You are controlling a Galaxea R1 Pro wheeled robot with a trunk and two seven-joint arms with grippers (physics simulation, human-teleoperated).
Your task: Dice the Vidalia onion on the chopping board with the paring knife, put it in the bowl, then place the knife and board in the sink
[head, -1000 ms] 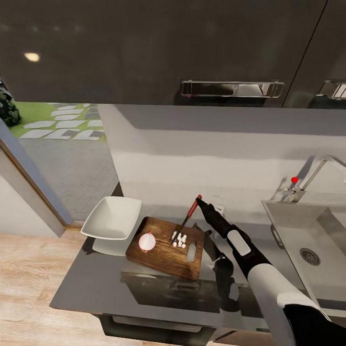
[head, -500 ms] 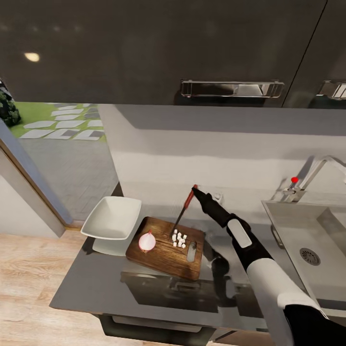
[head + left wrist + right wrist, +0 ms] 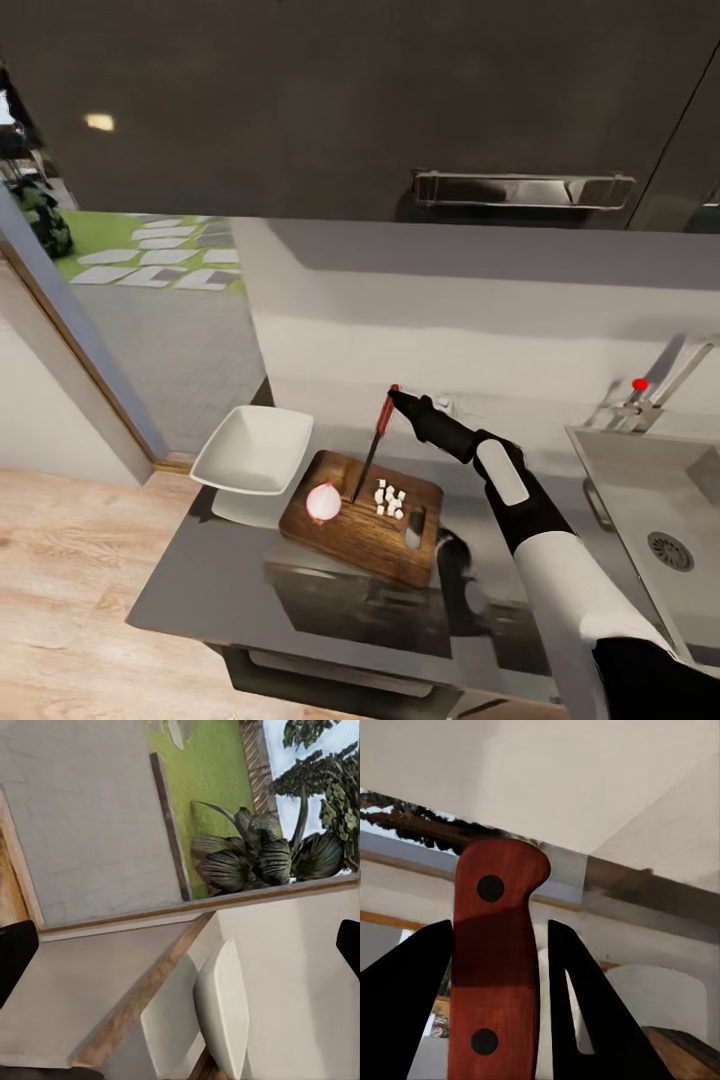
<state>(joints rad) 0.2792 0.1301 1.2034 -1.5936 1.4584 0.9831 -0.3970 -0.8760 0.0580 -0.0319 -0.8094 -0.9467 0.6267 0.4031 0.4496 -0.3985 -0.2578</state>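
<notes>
The right gripper [image 3: 397,399] is clamped on the red handle of the paring knife [image 3: 372,448], holding it above the chopping board [image 3: 362,516]. The knife's long axis runs steeply, handle high toward one o'clock, dark tip down toward seven, hanging between the Vidalia onion [image 3: 323,501] and the diced onion [image 3: 391,499].

A pinkish lump sits at the board's nine-o'clock end, the white cubes nearer its middle, so I judge the dicing only partly done. To do it well, the blade should come down squarely on the lump, not beside it, and slowly, since a round piece may roll off the edge.

The bowl [image 3: 253,453] waits just off the board at ten o'clock; the sink [image 3: 620,480] lies well away at three.

The left gripper's fingertips [image 3: 16,952] stand wide apart, holding nothing.
</notes>
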